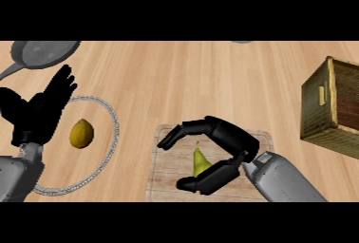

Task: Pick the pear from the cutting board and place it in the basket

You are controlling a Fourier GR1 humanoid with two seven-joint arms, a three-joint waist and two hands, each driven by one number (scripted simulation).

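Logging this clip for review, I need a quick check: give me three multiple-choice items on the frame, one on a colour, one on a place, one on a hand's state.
1. The fruit on the plate is: A red; B yellow; C purple.
2. The pear lies: A on the plate; B on the bare counter; C on the cutting board.
3. The left hand is: A open, fingers straight; B curled round the pear; C shut on a cup.
1 B: the fruit inside the plate's rim is yellow.
2 C: the pear lies on the board, the right hand curled round it.
3 A: its fingers stand straight, holding nothing.
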